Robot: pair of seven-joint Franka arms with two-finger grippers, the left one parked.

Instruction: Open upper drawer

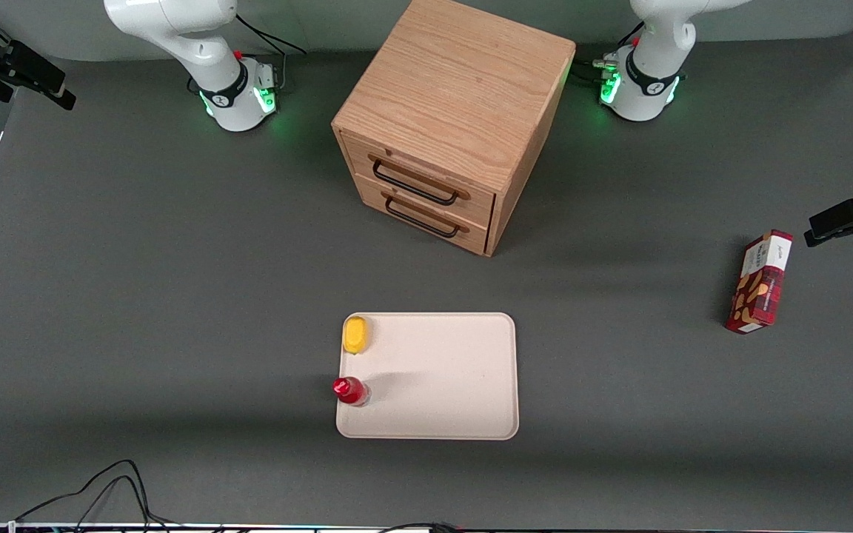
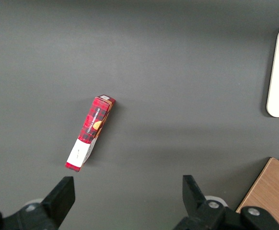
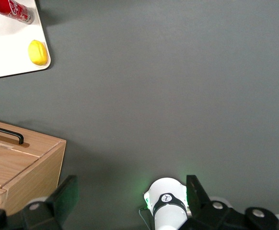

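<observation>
The small oak cabinet [image 1: 463, 89] stands at the back middle of the table. Its upper drawer [image 1: 426, 169] is closed, its wide black wire handle [image 1: 415, 185] facing the tray. The look-alike lower drawer [image 1: 426, 213] beneath it is also closed. My right gripper [image 3: 130, 196] is open and empty. It hangs high above the table over the working arm's base [image 3: 166, 206], well apart from the cabinet, and shows at the top-left edge of the front view. A corner of the cabinet [image 3: 29, 167] with one black handle [image 3: 7, 133] shows in the right wrist view; I cannot tell which drawer's.
A beige tray [image 1: 456, 370] lies nearer the front camera than the cabinet, with a yellow object [image 1: 355, 334] and a red bottle [image 1: 350, 390] on it. A red plaid box [image 1: 760, 281] lies toward the parked arm's end. Cables lie at the table's front edge.
</observation>
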